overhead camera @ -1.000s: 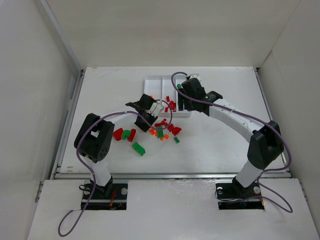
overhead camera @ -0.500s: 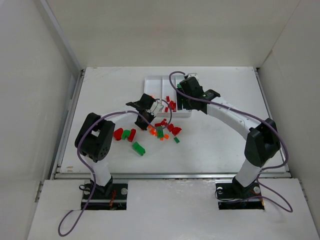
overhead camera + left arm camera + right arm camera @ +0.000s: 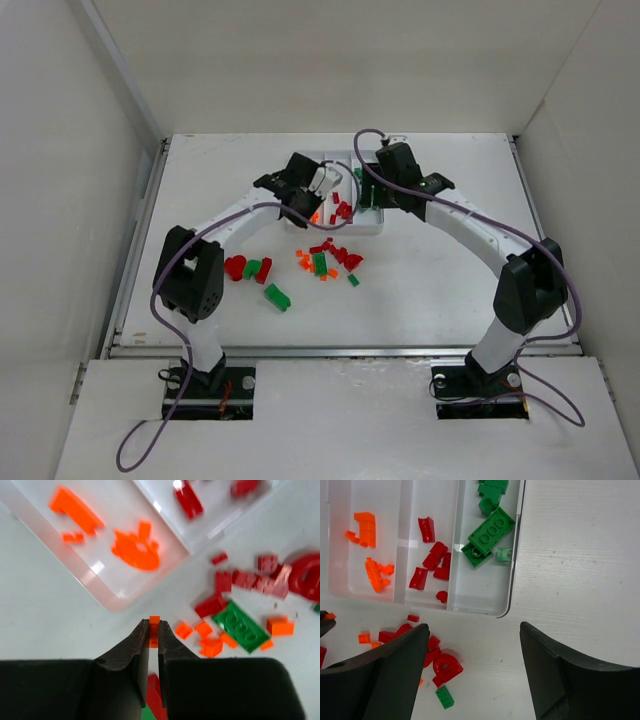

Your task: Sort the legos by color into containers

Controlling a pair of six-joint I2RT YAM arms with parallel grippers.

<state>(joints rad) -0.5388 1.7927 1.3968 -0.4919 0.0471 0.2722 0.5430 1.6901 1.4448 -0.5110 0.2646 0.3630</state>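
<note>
Left gripper (image 3: 154,630) has left pile and moved to tray (image 3: 116,601) near edge, jaws clamped on small orange brick (image 3: 154,623). Orange compartment (image 3: 115,515) at 11 o'clock of it, so drop likely next. Right gripper (image 3: 472,632) jaws apart, empty, over tray's green side. Loose legos (image 3: 325,262) at tray's 6 o'clock, unsorted.

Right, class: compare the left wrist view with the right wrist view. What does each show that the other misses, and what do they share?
Left wrist only: a clear look at the left tool shut on a small orange brick, and a flat green plate among loose orange bits. Right wrist only: the green compartment with its green bricks, and the open, empty right tool. Both: the orange compartment, the red compartment and loose red bricks on the table.
</note>
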